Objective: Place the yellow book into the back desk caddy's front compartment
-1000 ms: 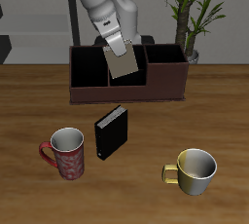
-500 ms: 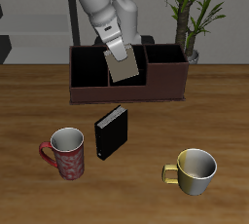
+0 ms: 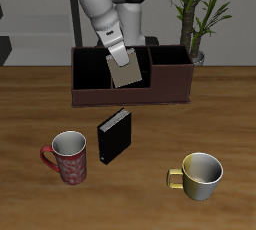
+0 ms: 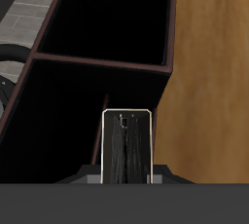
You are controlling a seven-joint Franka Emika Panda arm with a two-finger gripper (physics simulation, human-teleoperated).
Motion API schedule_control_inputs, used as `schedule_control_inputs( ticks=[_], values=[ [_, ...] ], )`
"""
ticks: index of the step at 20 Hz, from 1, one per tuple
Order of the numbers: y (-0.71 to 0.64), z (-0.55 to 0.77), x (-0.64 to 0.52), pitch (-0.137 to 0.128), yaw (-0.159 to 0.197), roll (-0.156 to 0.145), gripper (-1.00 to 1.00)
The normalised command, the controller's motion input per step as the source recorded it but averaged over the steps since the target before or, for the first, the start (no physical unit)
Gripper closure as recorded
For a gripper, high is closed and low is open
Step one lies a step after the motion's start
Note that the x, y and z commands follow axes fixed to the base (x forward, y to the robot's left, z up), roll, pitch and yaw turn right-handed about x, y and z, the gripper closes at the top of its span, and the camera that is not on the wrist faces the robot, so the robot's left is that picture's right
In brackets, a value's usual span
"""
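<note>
Nearest the table's front edge, a yellow mug (image 3: 201, 175) and a red patterned mug (image 3: 68, 158) are seen standing upright and well apart. Between them and slightly farther back, a black upright book (image 3: 114, 136) stands on the wooden table (image 3: 30, 104), just in front of the back desk caddy (image 3: 131, 84).

Compared with the frame half a second earlier, the yellow book (image 3: 124, 70) is seen a touch lower, carried along by the arm; the shift from one second ago is the same in kind and a little larger. The mugs, the black book and the caddy are unchanged in place.

The yellow book is held clamped in the gripper (image 3: 119, 52), hanging tilted below the fingers, with its lower part overlapping the caddy's middle section in the exterior view. Whether it is touching any wall cannot be told. In the wrist view the book (image 4: 125, 148) is seen edge-on between the gripper's fingers, above dark black-walled cells of the caddy (image 4: 167, 43). The front compartment (image 3: 133, 80) lies below and just in front of the book's lower edge; which cell is directly under the book cannot be told for certain.

Behind the caddy, a potted plant (image 3: 196, 14) is seen at the table's back.
</note>
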Motion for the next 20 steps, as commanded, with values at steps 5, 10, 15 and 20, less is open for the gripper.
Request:
schedule_control_inputs(
  ticks=[5, 10, 15, 20],
  values=[
    [0.09, -0.09, 0.06, 0.009, -0.029, 0.01, 1.0],
    [0.08, -0.02, 0.04, -0.001, -0.011, 0.018, 1.0],
    [0.12, -0.04, 0.08, 0.003, -0.018, 0.019, 1.0],
    [0.11, -0.06, 0.02, 0.011, -0.023, 0.022, 1.0]
  ],
)
